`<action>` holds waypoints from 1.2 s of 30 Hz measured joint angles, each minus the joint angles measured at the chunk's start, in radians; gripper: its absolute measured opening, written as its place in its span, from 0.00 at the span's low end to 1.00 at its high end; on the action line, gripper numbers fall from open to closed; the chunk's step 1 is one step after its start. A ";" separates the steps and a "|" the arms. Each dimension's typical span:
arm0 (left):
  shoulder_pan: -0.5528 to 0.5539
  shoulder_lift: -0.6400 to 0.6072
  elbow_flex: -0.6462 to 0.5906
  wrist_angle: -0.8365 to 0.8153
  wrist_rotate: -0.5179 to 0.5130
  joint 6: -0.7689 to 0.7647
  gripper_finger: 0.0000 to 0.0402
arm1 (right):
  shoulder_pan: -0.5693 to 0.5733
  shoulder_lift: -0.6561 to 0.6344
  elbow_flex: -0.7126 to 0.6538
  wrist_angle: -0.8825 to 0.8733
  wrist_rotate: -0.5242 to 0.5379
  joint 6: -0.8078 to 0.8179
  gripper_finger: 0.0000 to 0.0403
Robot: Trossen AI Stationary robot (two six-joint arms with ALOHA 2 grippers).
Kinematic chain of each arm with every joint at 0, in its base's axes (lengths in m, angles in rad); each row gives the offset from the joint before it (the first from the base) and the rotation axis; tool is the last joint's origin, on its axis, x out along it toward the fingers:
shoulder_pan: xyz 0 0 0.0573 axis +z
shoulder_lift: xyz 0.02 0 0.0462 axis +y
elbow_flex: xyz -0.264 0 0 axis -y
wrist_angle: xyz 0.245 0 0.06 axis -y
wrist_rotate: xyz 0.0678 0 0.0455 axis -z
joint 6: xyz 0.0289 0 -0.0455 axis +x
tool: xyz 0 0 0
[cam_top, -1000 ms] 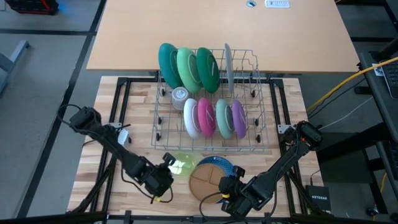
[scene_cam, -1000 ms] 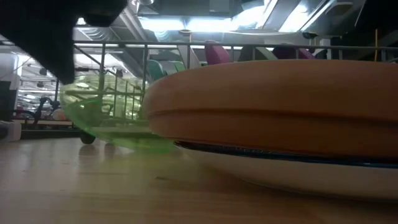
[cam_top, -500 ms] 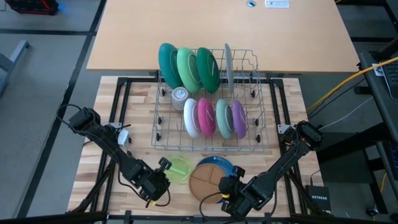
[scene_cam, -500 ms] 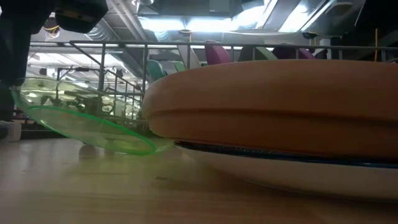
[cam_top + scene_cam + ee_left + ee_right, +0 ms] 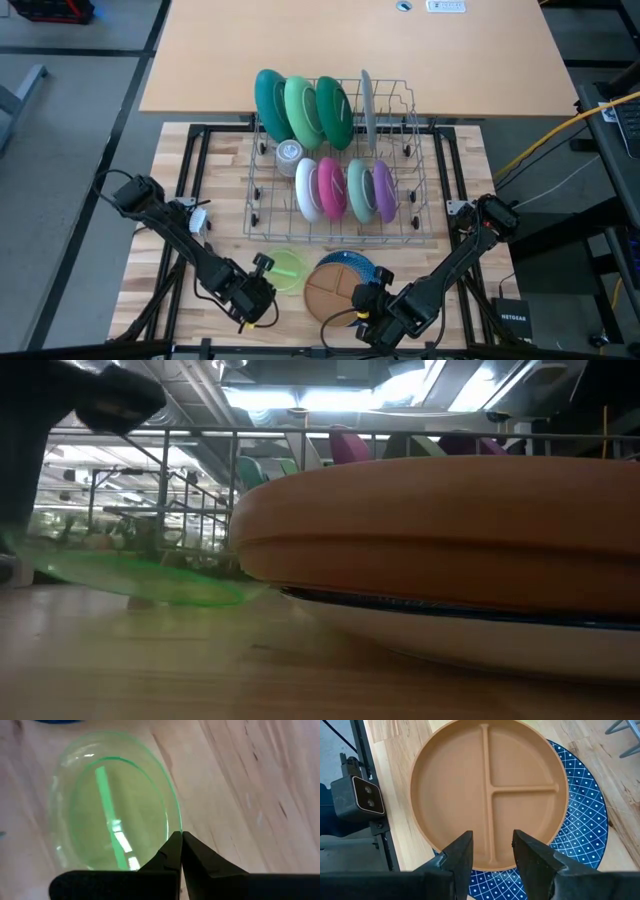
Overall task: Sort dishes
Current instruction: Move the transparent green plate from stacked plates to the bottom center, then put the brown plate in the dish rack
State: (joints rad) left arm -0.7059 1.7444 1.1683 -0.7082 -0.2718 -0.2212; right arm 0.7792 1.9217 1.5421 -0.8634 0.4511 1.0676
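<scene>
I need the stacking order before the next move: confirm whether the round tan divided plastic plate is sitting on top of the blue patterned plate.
Yes: the round tan divided plastic plate rests on the blue patterned plate, whose rim shows beneath it.

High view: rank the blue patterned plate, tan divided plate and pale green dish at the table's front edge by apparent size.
1. blue patterned plate: partly covered, yet its rim shows past the tan one.
2. tan divided plate: stacked on the blue.
3. pale green dish: smallest, shut left gripper at its rim.
</scene>
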 joint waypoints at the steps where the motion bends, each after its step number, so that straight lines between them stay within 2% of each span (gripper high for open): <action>1: 0.000 0.012 0.000 0.007 0.002 0.000 0.00 | 0.000 0.000 0.000 0.000 0.000 0.000 0.36; 12: 0.000 0.107 -0.001 0.089 0.004 0.051 0.02 | 0.000 0.000 0.000 0.001 0.000 0.000 0.36; 21: 0.002 0.112 -0.001 0.092 0.004 -0.009 0.27 | 0.000 0.000 0.000 0.002 0.000 0.000 0.36; 24: -0.002 0.112 0.000 0.091 0.020 -0.038 0.32 | 0.000 0.000 0.000 0.001 -0.001 0.000 0.36; 30: -0.003 0.107 0.041 0.040 0.053 -0.059 0.34 | 0.000 0.000 0.000 0.001 -0.019 0.000 0.36; 36: 0.006 0.104 0.113 0.002 0.045 0.046 0.33 | 0.000 0.000 0.000 0.001 -0.019 0.000 0.36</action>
State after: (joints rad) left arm -0.6997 1.8484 1.2815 -0.7060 -0.2268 -0.1748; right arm 0.7792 1.9217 1.5421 -0.8629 0.4320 1.0676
